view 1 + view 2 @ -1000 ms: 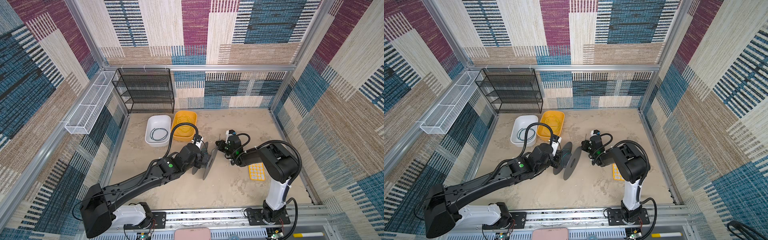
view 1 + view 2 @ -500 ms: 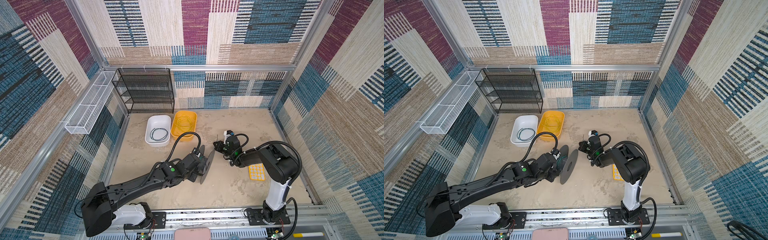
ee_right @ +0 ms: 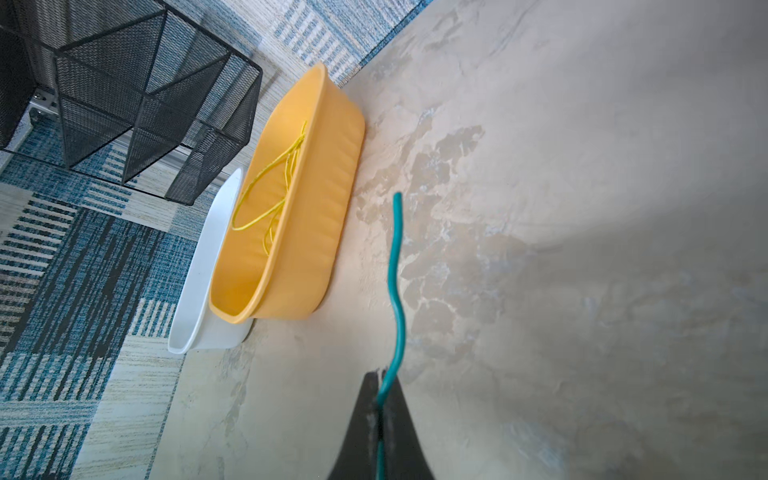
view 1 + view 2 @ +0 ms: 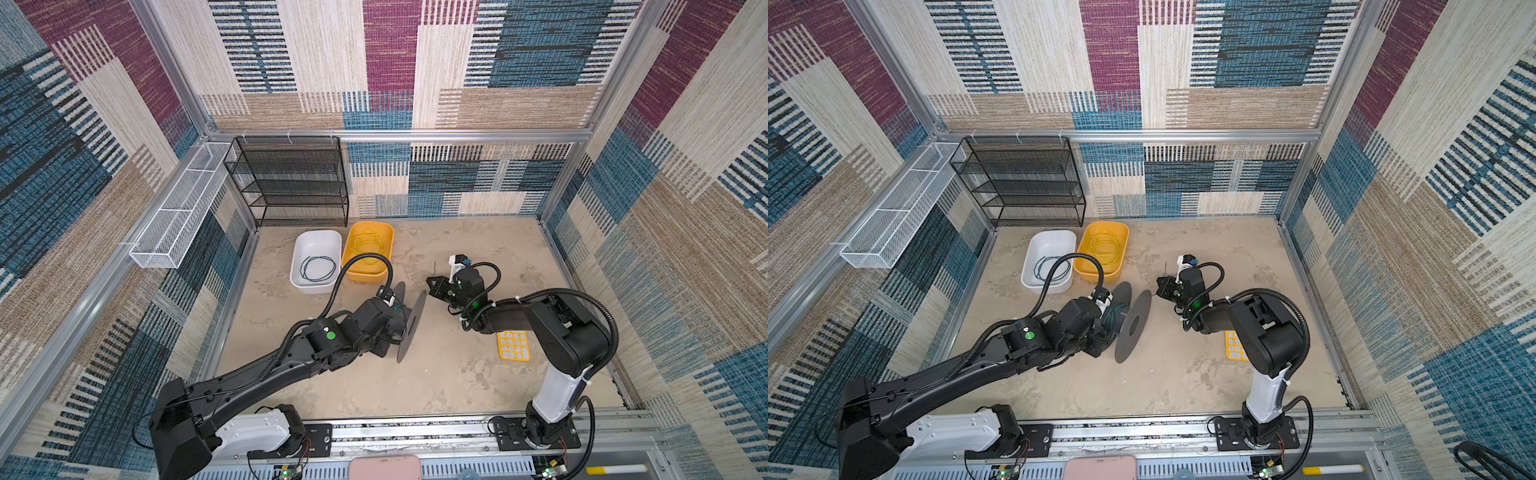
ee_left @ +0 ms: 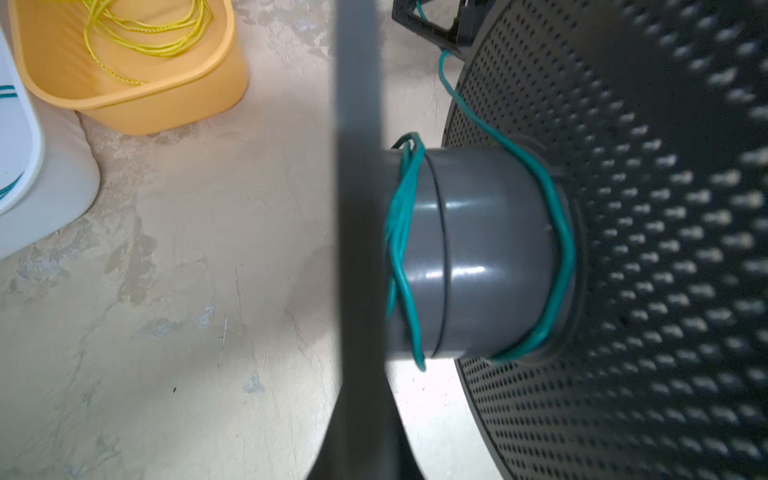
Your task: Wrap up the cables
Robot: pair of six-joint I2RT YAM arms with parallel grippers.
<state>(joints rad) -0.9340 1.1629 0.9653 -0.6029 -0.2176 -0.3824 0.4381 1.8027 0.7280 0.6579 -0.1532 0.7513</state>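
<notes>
Left wrist: thin teal-green cable (image 5: pixel 401 216) loosely around grey spool (image 5: pixel 494 249).

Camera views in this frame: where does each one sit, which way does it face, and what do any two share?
Top views: high over the front rail, looking down at the table; left arm and right arm show whole.
Left wrist: faces the spool, wound with teal cable; left pincer, shut on its flange, shows.
Right wrist: faces the yellow tub; right pincer, shut on the teal cable, shows.
Shared: both wrist views show yellow tub and teal cable.
</notes>
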